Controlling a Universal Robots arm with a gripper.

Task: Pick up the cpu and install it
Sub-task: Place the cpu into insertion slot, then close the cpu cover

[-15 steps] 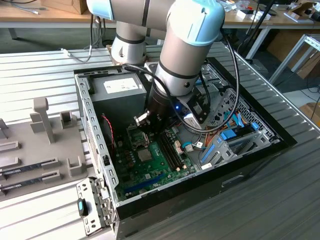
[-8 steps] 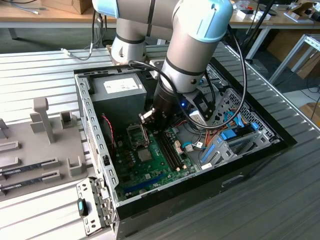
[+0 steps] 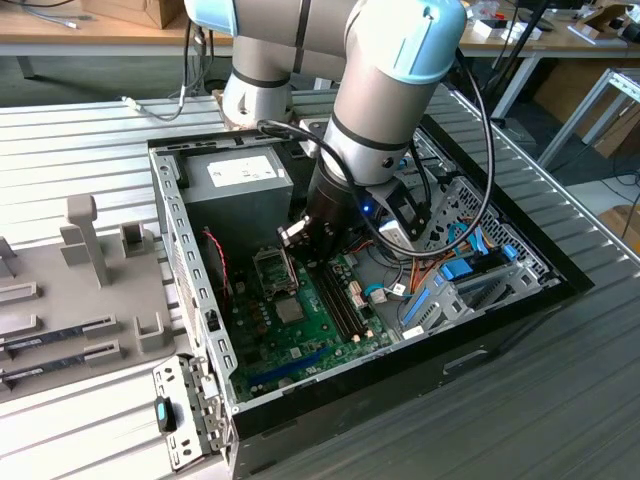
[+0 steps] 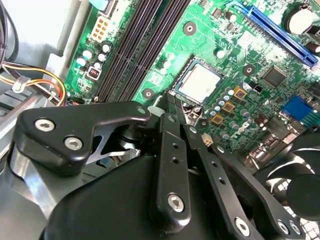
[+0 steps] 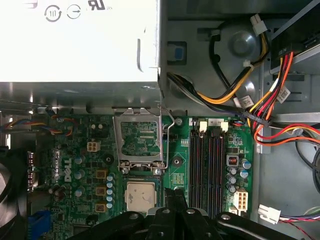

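The cpu (image 5: pixel 140 196), a small silvery square chip, lies flat in its socket on the green motherboard (image 5: pixel 70 165). It also shows in the second wrist view as the cpu (image 4: pixel 200 82) and in the exterior view as the cpu (image 3: pixel 290 310). The socket's metal frame (image 5: pixel 139 137) stands folded open behind it, with the lever (image 5: pixel 170 135) raised. My gripper (image 5: pixel 174 192) hangs just above the board beside the chip's edge, its black fingers closed together with nothing between them. It shows again as the gripper (image 4: pixel 167 100) and, inside the case, as the gripper (image 3: pixel 300 235).
The grey power-supply box (image 3: pixel 240 180) sits close behind the socket. Black memory slots (image 5: pixel 210 155) run beside it. Coloured cable bundles (image 5: pixel 270 110) and a drive bay (image 3: pixel 470 270) crowd the exterior view's right. A fan (image 4: pixel 300 185) is close by. A grey fixture tray (image 3: pixel 60 330) lies outside the case.
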